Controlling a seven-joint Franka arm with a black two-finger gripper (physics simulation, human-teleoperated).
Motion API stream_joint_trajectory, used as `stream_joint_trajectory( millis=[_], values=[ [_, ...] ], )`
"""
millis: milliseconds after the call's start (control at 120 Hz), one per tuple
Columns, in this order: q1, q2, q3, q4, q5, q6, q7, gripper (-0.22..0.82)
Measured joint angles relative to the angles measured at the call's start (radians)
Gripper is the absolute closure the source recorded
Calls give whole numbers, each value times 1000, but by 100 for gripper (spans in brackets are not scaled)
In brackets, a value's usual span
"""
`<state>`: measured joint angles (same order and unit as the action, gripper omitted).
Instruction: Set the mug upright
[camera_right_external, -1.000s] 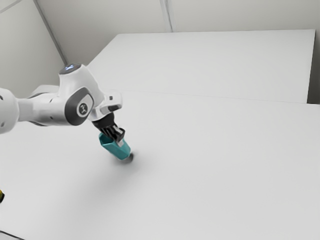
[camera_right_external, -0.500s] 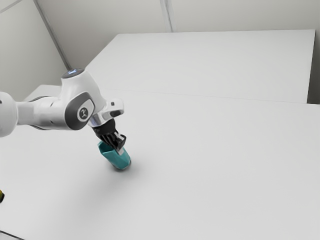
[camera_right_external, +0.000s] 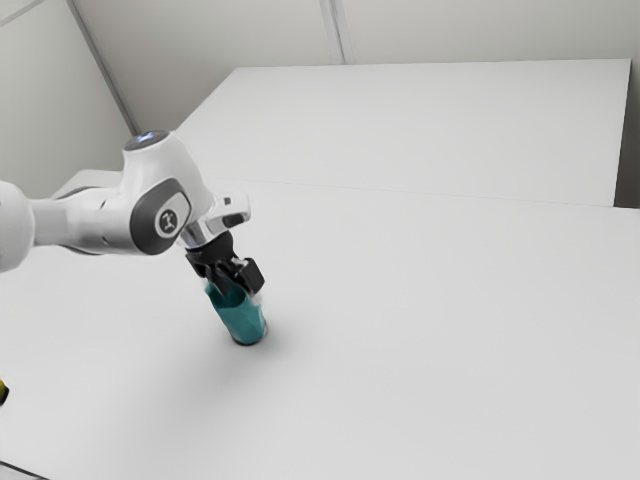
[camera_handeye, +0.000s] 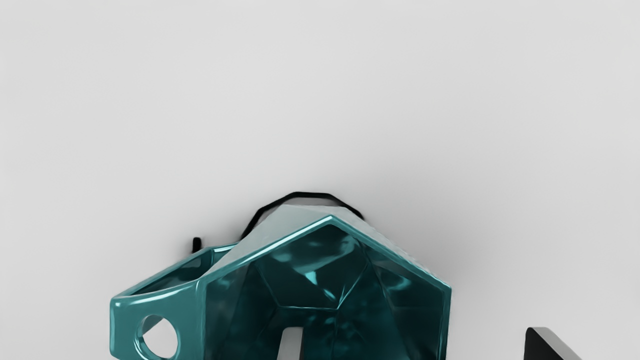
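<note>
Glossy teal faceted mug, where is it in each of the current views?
Exterior view: glossy teal faceted mug, in the exterior view's left half, beneath the black two-finger claw.
Wrist view: its open mouth surrounds one fingertip; the other fingertip stands outside.
Shared landmark: the claw.

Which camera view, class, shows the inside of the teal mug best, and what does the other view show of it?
The wrist view: it looks into the mug, showing faceted inner walls and one finger inside. The exterior view, from the side, shows a dark part of the inside beneath the gripper.
</note>
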<state>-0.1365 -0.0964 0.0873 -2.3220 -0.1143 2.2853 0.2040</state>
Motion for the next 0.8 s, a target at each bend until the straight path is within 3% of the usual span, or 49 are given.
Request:
stream_joint_trajectory(
  millis=[142,233,475,542,650,800],
  values=[
    [-2,46,4,188,7,-45,0,7],
    [-65,104,74,362,10,-116,7,4],
    [-138,91,158,618,15,-349,41,1],
    [-130,93,154,649,15,-405,50,1],
    [-46,99,78,670,16,-469,63,1],
    [-22,106,64,673,16,-511,76,0]
  ],
)
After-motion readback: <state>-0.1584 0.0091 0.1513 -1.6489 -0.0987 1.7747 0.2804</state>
